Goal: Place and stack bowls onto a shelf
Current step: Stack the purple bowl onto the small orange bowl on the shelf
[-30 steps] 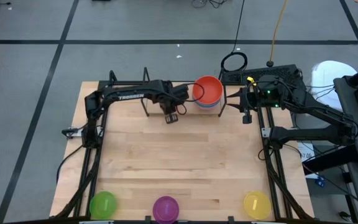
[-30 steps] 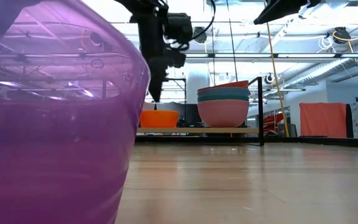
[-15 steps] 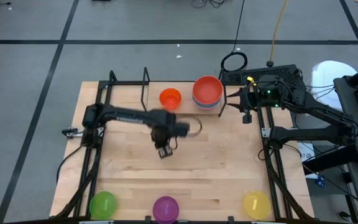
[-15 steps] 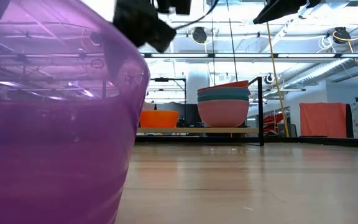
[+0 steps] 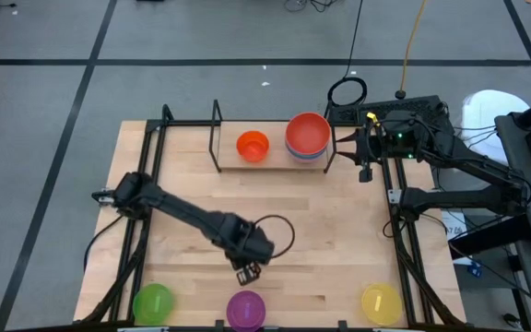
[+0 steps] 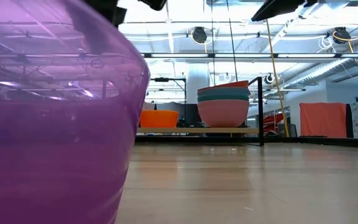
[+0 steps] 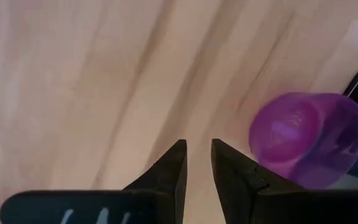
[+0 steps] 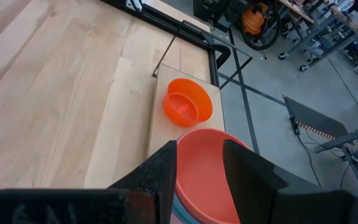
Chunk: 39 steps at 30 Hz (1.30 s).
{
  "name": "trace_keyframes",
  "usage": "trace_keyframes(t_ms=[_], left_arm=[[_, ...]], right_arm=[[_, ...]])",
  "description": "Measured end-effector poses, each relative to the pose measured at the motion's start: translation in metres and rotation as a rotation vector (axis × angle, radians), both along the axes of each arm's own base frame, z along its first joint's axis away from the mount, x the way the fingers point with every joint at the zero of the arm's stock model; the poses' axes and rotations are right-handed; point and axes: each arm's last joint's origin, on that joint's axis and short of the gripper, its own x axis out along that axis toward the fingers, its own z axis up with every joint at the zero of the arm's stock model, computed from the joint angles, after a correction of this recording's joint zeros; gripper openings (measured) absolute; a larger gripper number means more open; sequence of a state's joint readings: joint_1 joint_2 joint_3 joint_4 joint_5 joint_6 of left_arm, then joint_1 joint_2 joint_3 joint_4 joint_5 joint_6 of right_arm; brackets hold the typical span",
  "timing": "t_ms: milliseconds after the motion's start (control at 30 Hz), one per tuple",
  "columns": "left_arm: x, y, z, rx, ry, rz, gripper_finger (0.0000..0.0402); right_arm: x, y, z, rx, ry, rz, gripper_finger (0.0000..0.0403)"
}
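Observation:
The shelf stands at the table's far edge. On its board rest an orange bowl and, to its right, a stack of bowls with a red one on top and a pink one at the bottom. Green, purple and yellow bowls sit on their bases along the near edge. My left gripper hangs open, pointing down, just beyond the purple bowl, with nothing between its fingers. My right gripper waits open, raised beside the shelf's right end.
Bare wood lies between the shelf and the near row of bowls. The purple bowl fills the left of the low view. Black frame rails run along both sides of the table. A cable coil lies beyond the far edge.
My left gripper has swept from the shelf, where it stood over the orange bowl, across the table toward the near edge and the purple bowl, rolling as it went. The orange bowl stays on the shelf board, now uncovered.

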<state>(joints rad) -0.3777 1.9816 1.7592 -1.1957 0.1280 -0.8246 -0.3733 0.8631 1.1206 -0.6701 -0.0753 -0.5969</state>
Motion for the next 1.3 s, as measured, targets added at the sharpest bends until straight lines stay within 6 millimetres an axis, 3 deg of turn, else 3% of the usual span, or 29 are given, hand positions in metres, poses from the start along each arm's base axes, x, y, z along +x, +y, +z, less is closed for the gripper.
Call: trace_keyframes(t_ms=[300, 567, 1300], left_arm=[[-0.016, -0.044, -0.026, -0.025, -0.035, 0.008, 0.0079], [-0.016, -0.063, -0.050, -0.114, -0.136, 0.062, 0.0078], [-0.026, -0.070, -0.086, -0.144, -0.203, 0.075, 0.0078]], right_arm=[[0.000, 0.000, 0.000, 0.002, -0.001, 0.003, 0.0125], [0.000, 0.000, 0.000, 0.002, -0.002, 0.003, 0.0125], [0.000, 0.000, 0.000, 0.001, -0.002, 0.003, 0.0125]])
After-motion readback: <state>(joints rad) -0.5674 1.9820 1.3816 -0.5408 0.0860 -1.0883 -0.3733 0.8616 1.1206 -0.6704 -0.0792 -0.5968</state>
